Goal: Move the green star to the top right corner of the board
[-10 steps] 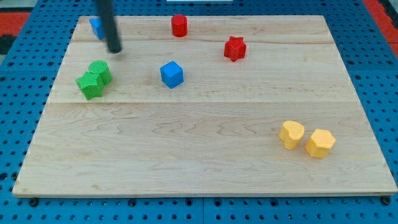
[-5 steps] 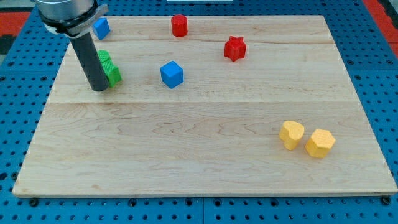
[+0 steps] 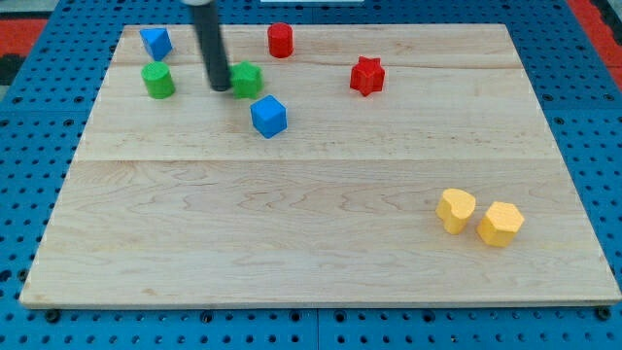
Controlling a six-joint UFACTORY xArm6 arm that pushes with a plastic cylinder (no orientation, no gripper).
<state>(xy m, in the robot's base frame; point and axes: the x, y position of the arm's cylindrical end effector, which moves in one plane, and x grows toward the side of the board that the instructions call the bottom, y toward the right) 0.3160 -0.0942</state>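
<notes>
Pale wooden board (image 3: 311,233) on blue pegboard (image 3: 29,146). On it: two green blocks (image 3: 158,80) (image 3: 247,79), two blue (image 3: 155,42) (image 3: 268,116), two red (image 3: 281,40) (image 3: 367,75), two yellow (image 3: 455,209) (image 3: 501,224).

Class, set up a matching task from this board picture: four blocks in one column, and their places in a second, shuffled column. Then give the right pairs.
Column one:
1. green star
2. green cylinder
3. yellow blocks
4. red star

Column two:
A. lower part of the view's right side
B. just to the view's right of my tip
C. below the blue block in the top left corner
D. upper board, right of the red cylinder

Pairs: 1-B, 2-C, 3-A, 4-D
</notes>
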